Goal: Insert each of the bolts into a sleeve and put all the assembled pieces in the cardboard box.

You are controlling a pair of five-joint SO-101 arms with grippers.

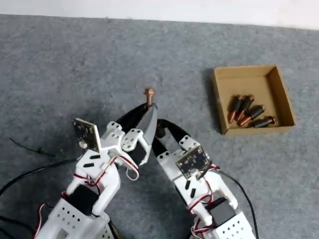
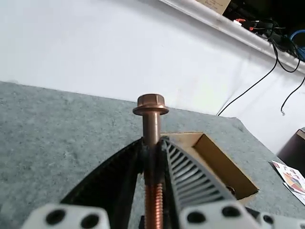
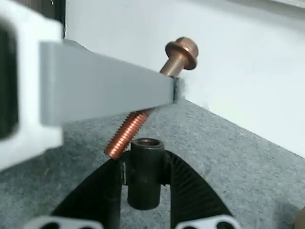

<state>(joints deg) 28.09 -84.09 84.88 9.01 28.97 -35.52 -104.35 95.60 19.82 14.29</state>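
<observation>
My left gripper (image 2: pixel 152 145) is pinched on a copper flange bolt (image 2: pixel 150 106) at mid-shank. The head sits beyond the fingertips and the thread runs back toward my wrist. The bolt is solid metal, stiff and smooth, so I judge it could pivot between the ribbed pads (image 2: pixel 183 167) if knocked.

Close beside it, my right gripper (image 3: pixel 145 157) squeezes a dark sleeve (image 3: pixel 144 181) around its barrel, with the bore mouth left free. The bolt's threaded tip lies just beside that mouth, not yet inside.

Farther right on the grey mat (image 1: pixel 75 59), the cardboard box (image 1: pixel 251 71) holds four assembled pieces (image 1: pixel 247 113).
</observation>
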